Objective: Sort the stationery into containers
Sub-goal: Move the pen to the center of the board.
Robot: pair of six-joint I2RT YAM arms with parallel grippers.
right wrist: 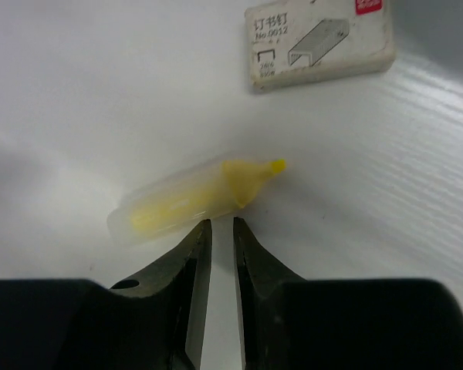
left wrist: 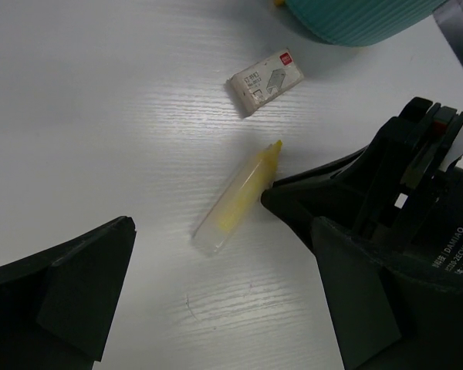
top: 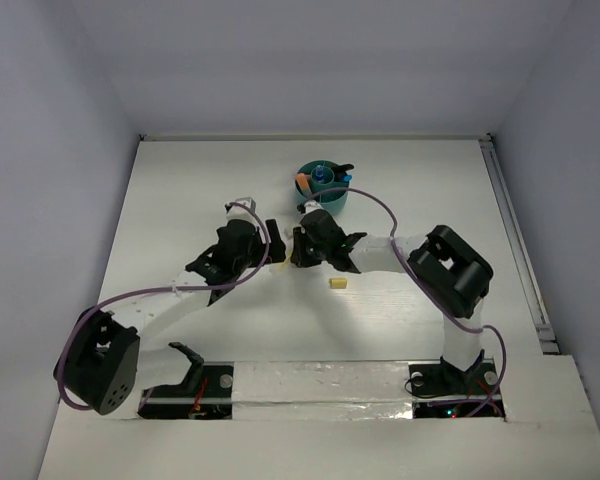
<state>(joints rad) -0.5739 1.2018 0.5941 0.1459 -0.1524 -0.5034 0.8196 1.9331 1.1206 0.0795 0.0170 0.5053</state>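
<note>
A short yellow marker (left wrist: 239,196) with a clear cap lies on the white table; it also shows in the right wrist view (right wrist: 193,199). My right gripper (right wrist: 222,225) is nearly shut and empty, its tips at the marker's near side. My left gripper (left wrist: 216,308) is open, its jaws wide apart just short of the marker. In the top view both grippers, left (top: 276,255) and right (top: 296,250), meet in front of the teal cup (top: 322,184), which holds several pens. A white staple box (right wrist: 318,40) lies beyond the marker, also seen from the left wrist (left wrist: 266,79).
A small yellow eraser-like bit (top: 337,283) lies on the table just right of the grippers. The ribbed wall of the teal cup (left wrist: 363,19) is at the top of the left wrist view. The right arm's finger (left wrist: 309,193) crowds the marker's right side.
</note>
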